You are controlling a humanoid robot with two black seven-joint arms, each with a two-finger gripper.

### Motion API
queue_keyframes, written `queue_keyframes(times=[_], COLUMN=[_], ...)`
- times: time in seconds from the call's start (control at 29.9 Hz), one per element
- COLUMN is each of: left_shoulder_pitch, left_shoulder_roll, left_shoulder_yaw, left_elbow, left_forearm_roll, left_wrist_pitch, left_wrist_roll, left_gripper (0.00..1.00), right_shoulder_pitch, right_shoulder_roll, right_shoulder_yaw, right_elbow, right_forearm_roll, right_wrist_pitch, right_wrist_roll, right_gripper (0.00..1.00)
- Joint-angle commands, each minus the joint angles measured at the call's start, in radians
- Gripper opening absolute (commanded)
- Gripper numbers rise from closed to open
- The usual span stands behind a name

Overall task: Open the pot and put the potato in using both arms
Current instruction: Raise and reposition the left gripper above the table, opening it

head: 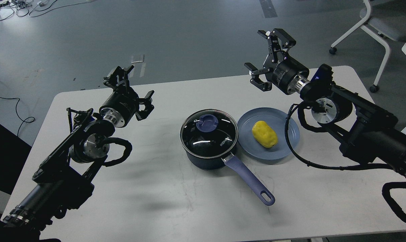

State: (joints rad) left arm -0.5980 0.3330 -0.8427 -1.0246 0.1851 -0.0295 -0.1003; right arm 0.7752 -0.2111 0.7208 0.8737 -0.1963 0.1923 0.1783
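Note:
The dark navy pot [209, 148] stands at the table's middle, closed by a glass lid [209, 132] with a lavender knob [207, 122]. Its long lavender handle [250, 181] points toward the front right. Just right of the pot, the yellow potato [264, 134] lies on a shallow blue plate [283, 148]. My left gripper [130, 89] hovers open to the left of the pot, holding nothing. Raised behind the plate, my right gripper [268, 55] is open and empty too.
The white table [162, 201] has rounded corners, and its far edge runs just behind both grippers. A white chair [374, 30] stands on the grey floor at the far right. Cables lie on the floor at the far left.

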Motion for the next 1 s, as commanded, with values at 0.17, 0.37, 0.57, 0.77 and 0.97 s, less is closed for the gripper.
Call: queue_keyframes(times=[0.17, 0.37, 0.57, 0.77, 0.97], left_shoulder_pitch=[0.003, 0.004, 0.014, 0.014, 0.012], left_shoulder_roll=[0.020, 0.018, 0.014, 0.008, 0.001], left_shoulder_yaw=[0.002, 0.002, 0.004, 0.005, 0.016], left_elbow=[-0.002, 0.009, 0.020, 0.029, 0.034], left_forearm_roll=[-0.009, -0.007, 0.002, 0.004, 0.017], left_wrist_pitch=[-0.046, -0.046, -0.040, -0.041, -0.032], left_wrist_roll=[0.005, 0.001, 0.001, 0.001, 0.002], left_gripper=[0.98, 0.98, 0.98, 0.98, 0.98], right_shoulder_pitch=[-0.017, -0.019, -0.034, -0.050, -0.050], right_shoulder_roll=[0.006, -0.005, -0.014, -0.031, -0.048], right_shoulder_yaw=[0.002, 0.000, 0.011, 0.037, 0.049], right_elbow=[0.004, 0.007, 0.011, 0.016, 0.019], right_forearm_roll=[0.000, 0.000, 0.002, 0.005, 0.015], right_wrist_pitch=[-0.001, -0.001, 0.009, 0.024, 0.042], right_wrist_roll=[-0.014, -0.016, -0.022, -0.039, -0.059], right_gripper=[1.00, 1.00, 1.00, 1.00, 1.00])
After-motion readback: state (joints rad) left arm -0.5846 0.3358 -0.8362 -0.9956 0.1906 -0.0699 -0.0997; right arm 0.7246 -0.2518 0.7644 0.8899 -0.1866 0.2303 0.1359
